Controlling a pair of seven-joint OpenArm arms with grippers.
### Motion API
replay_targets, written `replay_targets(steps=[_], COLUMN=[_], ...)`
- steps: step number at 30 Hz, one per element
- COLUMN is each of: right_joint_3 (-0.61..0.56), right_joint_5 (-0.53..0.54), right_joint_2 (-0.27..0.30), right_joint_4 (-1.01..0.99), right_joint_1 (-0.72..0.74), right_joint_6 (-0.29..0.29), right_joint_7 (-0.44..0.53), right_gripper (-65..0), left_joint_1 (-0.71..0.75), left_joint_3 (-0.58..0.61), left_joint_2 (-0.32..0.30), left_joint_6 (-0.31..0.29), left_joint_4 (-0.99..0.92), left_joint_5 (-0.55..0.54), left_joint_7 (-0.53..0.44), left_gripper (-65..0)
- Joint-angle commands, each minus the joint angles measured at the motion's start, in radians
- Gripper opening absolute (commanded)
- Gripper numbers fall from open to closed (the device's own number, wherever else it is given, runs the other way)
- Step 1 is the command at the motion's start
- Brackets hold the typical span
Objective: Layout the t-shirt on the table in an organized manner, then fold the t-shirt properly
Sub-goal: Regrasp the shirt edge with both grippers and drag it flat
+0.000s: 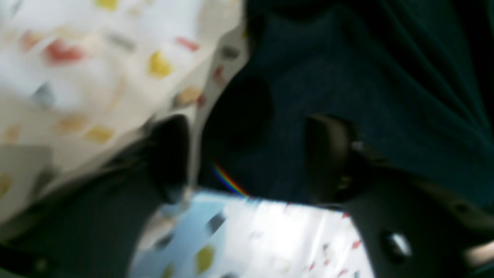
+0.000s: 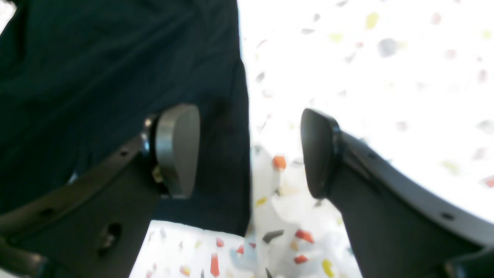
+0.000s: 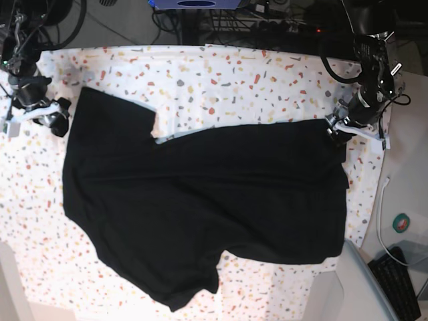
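The black t-shirt (image 3: 200, 200) lies spread across the speckled table (image 3: 234, 73), with one piece reaching toward the far left and a rumpled flap at the near edge. My left gripper (image 3: 336, 130) sits at the shirt's far right corner. In the left wrist view its fingers stand apart, and the left gripper (image 1: 249, 158) straddles dark fabric of the t-shirt (image 1: 386, 77) beside a ridge of the table cloth (image 1: 77, 58). My right gripper (image 3: 57, 115) is at the shirt's far left corner. The right gripper (image 2: 249, 152) is open over the edge of the t-shirt (image 2: 77, 58) and the bare table (image 2: 386, 77).
A grey surface (image 3: 351, 287) and a keyboard (image 3: 401, 291) lie off the near right corner. A white cable (image 3: 382, 200) runs down the right side past a small round object (image 3: 403, 223). Cables and equipment crowd the far edge (image 3: 267, 17).
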Motion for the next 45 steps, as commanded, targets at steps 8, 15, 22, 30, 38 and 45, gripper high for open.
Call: replay_targets(steps=[8, 15, 22, 30, 38, 45], right_joint_3=[-0.001, -0.005, -0.098, -0.099, -0.099, -0.099], right_joint_5=[-0.029, -0.041, -0.041, -0.038, -0.036, -0.036], right_joint_2=[0.015, 0.015, 0.030, 0.034, 0.034, 0.030], right_joint_4=[-0.217, -0.309, -0.325, -0.423, -0.225, 0.054], right_joint_1=[0.096, 0.142, 0.156, 0.193, 0.061, -0.163], right_joint_6=[0.092, 0.193, 0.193, 0.196, 0.196, 0.193], right_joint_7=[0.023, 0.023, 0.023, 0.057, 0.060, -0.032], right_gripper=[-26.6, -26.6, -26.7, -48.8, -65.0, -65.0], left_joint_1=[0.008, 0.009, 0.018, 0.021, 0.130, 0.310], left_joint_3=[-0.059, -0.057, -0.059, -0.054, -0.056, -0.076], left_joint_2=[0.010, 0.009, 0.007, -0.002, -0.001, -0.002], left_joint_6=[-0.007, -0.007, -0.007, -0.007, -0.007, -0.001], left_joint_4=[-0.014, -0.014, -0.013, -0.013, 0.133, 0.339], left_joint_5=[0.006, 0.010, 0.011, 0.011, 0.011, 0.011], left_joint_7=[0.018, 0.020, 0.020, 0.020, 0.020, 0.020], left_gripper=[-65.0, -65.0, -65.0, -65.0, -65.0, -65.0])
